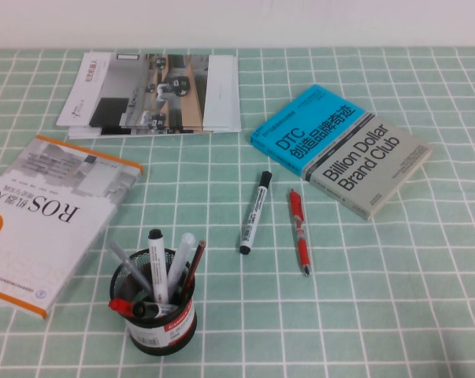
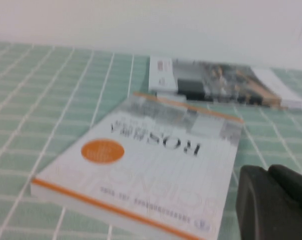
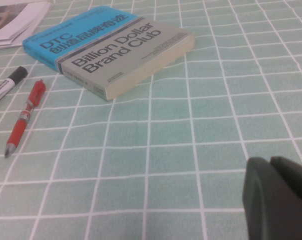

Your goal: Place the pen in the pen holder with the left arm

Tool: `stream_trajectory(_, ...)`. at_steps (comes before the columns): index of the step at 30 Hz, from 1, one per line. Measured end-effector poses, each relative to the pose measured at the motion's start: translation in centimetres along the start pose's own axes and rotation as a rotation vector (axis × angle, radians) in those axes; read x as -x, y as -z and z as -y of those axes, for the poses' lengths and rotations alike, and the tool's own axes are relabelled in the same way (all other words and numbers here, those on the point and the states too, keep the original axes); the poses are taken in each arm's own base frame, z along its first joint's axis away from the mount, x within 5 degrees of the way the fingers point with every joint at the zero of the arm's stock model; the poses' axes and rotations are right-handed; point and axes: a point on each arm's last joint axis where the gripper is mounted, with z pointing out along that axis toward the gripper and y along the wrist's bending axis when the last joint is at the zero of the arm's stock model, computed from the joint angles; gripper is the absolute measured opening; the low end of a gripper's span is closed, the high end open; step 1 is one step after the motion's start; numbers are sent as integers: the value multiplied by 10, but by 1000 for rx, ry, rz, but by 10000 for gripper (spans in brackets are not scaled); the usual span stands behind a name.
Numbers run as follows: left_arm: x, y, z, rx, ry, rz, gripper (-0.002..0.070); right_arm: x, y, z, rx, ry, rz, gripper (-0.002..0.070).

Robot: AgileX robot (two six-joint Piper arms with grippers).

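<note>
The left gripper shows only in its own wrist view, hanging low over the bench beside the ROS book, its jaws closed together with nothing between them. The right gripper hangs over bare checked cloth, and whether its jaws are apart I cannot tell. Nearest in the high view, the pen holder stands upright, and the pen, thin and dark red, leans inside it against the rim among other pens. Just beyond, a white marker and a red clip pen lie side by side, apart. Farther back sit the blue and grey book and an open brochure
</note>
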Motion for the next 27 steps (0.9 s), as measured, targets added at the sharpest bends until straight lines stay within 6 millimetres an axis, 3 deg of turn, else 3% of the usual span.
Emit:
stream_trajectory(12,-20,0,-1,7,-32,-172,-3,0,0,0,0,0,0,-20)
stream_trajectory(27,-21,1,-2,12,-49,-199,-3,0,0,0,0,0,0,-20)
